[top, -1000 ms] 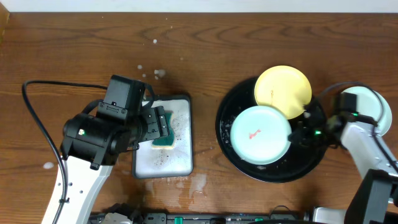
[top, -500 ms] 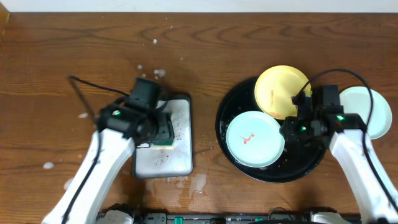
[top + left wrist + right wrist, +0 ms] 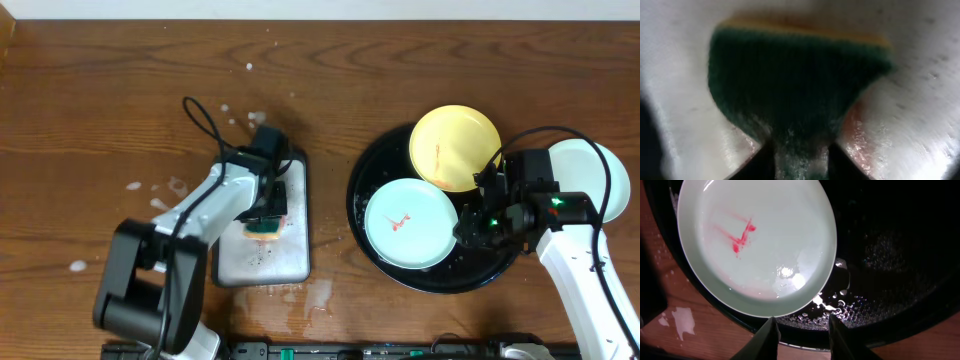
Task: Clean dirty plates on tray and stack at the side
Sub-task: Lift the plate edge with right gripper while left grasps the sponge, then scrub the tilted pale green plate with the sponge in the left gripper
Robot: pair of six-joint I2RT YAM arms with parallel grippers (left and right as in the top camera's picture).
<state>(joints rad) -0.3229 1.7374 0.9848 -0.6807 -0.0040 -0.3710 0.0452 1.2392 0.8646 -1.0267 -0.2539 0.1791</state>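
Note:
The black tray (image 3: 372, 250) holds the yellow plate (image 3: 455, 147) at the back and the pale blue-green plate (image 3: 410, 222), smeared red, at the front left. A mint-white plate (image 3: 592, 178) lies on the table right of the tray. My right gripper (image 3: 468, 232) hovers open at the blue-green plate's right edge. In the right wrist view its fingers (image 3: 767, 339) stand apart just past the plate's rim (image 3: 755, 255), over the wet tray floor (image 3: 890, 255). My left gripper (image 3: 268, 205) is shut on a green and yellow sponge (image 3: 795, 85) that rests on a small white tray (image 3: 250, 262).
Water and foam spots lie on the wooden table (image 3: 100, 110) around the white tray, with a puddle (image 3: 320, 295) at its front right corner. A black cable (image 3: 200, 115) loops behind the left arm.
The left arm came down over the white tray and its gripper closed on the sponge. The right gripper opened, and the blue-green plate now lies flat on the black tray.

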